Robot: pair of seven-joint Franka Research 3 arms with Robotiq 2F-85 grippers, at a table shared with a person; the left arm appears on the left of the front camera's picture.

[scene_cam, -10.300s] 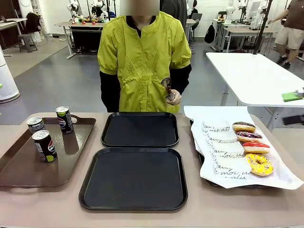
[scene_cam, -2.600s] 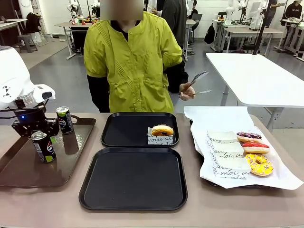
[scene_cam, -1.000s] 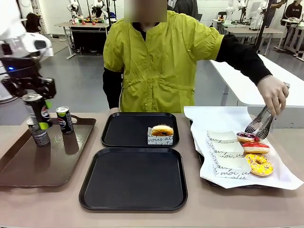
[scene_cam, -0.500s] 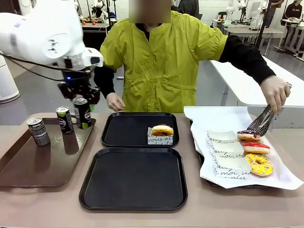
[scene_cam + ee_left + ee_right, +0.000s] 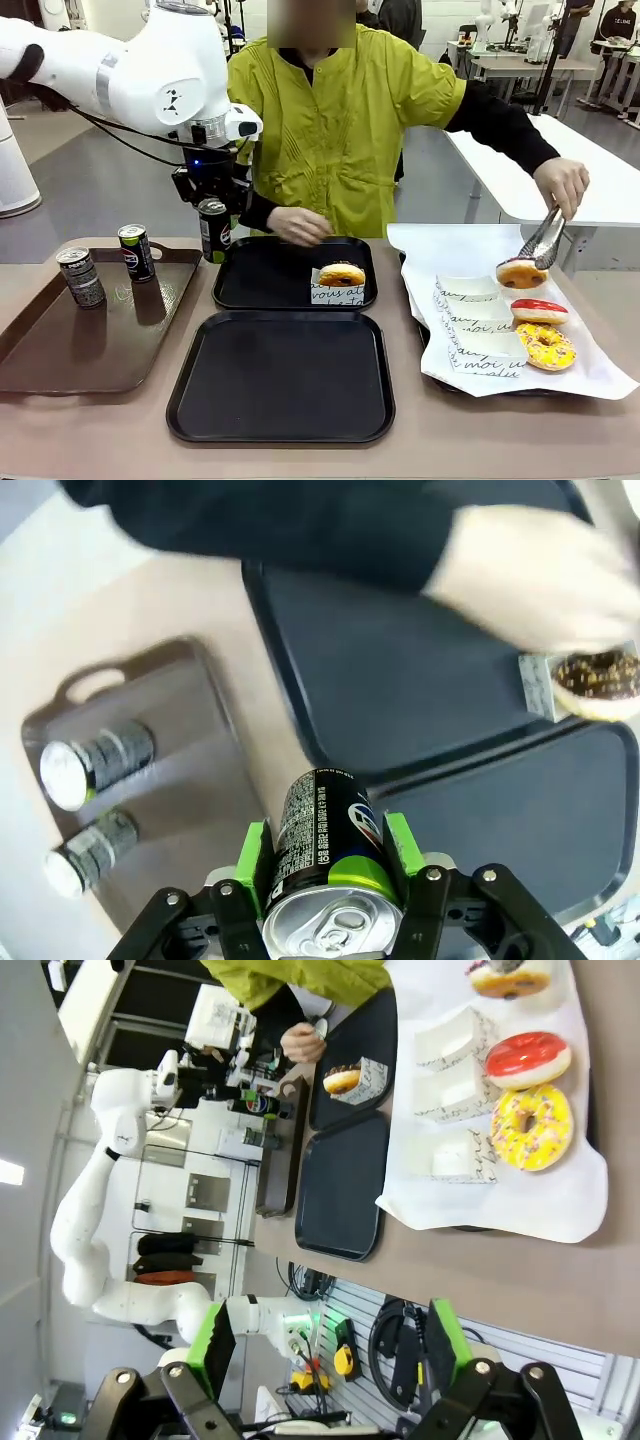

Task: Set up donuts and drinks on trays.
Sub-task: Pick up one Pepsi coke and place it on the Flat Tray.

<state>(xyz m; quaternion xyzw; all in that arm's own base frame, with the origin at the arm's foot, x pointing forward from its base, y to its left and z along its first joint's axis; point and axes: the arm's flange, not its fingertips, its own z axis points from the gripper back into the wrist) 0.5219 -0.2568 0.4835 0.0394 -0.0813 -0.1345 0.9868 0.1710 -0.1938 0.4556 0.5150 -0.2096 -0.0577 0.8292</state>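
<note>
My left gripper is shut on a black soda can and holds it upright in the air over the left rim of the far black tray. In the left wrist view the can sits between the green pads. On that tray lies a chocolate-topped donut in its sleeve. The near black tray holds nothing. The person's tongs lift a donut above the paper. My right gripper is open, high off the table.
Two more cans stand on the brown tray at the left. A red donut and a yellow donut lie on the white paper at the right. The person's other hand hovers over the far tray.
My left gripper has carried the can rightward from over the brown tray to the far black tray's left rim. The person's tongs lifted a donut, and their other hand moved over the tray.
</note>
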